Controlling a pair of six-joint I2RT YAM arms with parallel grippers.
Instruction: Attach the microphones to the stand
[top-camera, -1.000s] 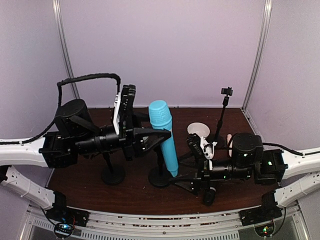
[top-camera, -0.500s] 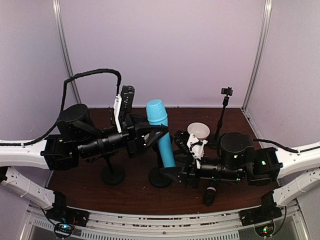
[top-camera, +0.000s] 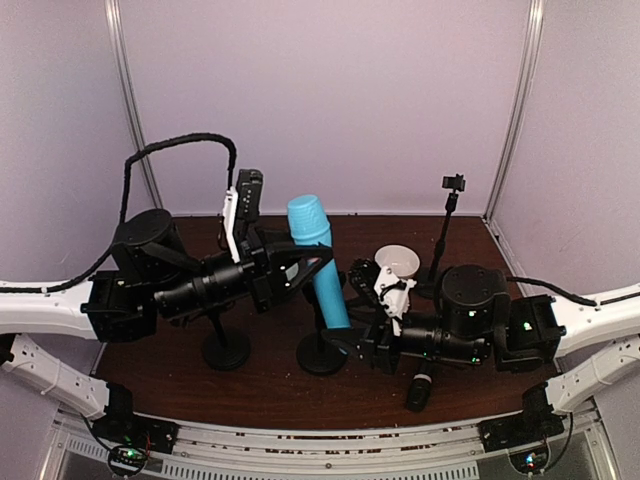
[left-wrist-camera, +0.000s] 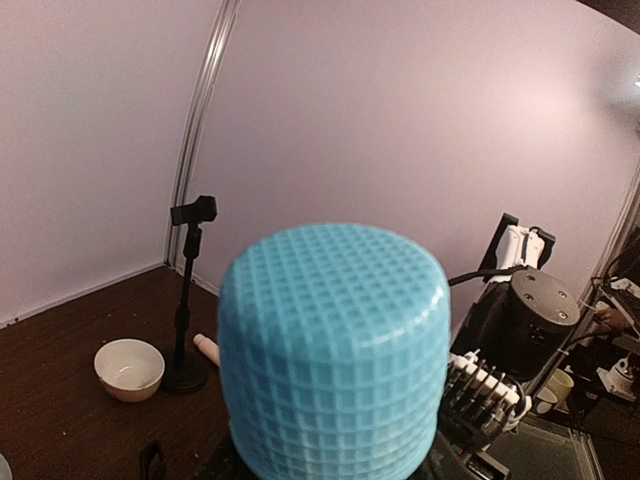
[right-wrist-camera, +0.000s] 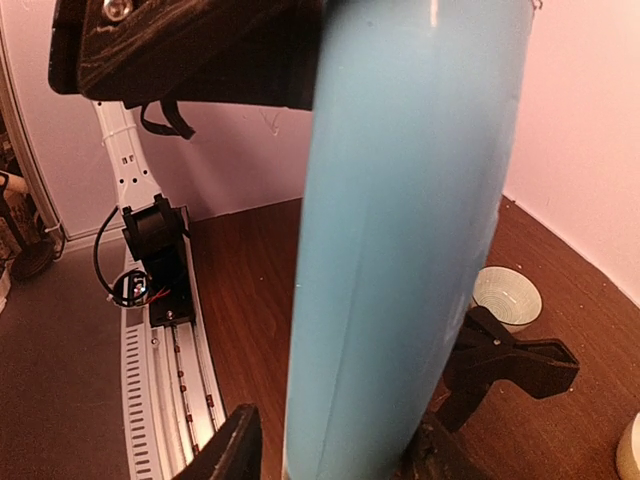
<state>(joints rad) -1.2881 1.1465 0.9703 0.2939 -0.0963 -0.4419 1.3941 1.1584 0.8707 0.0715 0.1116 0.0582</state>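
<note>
The light blue microphone stands tilted at the centre of the top view, its gridded head at the upper end and its tail angled down towards the middle stand. The left gripper is clamped on its upper barrel just under the head, which fills the left wrist view. The right gripper sits with its jaws spread to either side of the lower barrel, a sliver of gap showing on the left side of that view, so it looks to be straddling rather than squeezing. Behind the barrel there, at lower right, a black clip juts out. The black microphone lies on the tabletop at lower right of centre, and a cream-beige microphone pokes out beside the base of the tall stand, near a bowl. The blue one looks like a stiff, fairly light plastic shell with a smooth, likely slippery barrel. The sensible hold is round the mid-barrel below the wider head, leaving the tail free for the clip.
</note>
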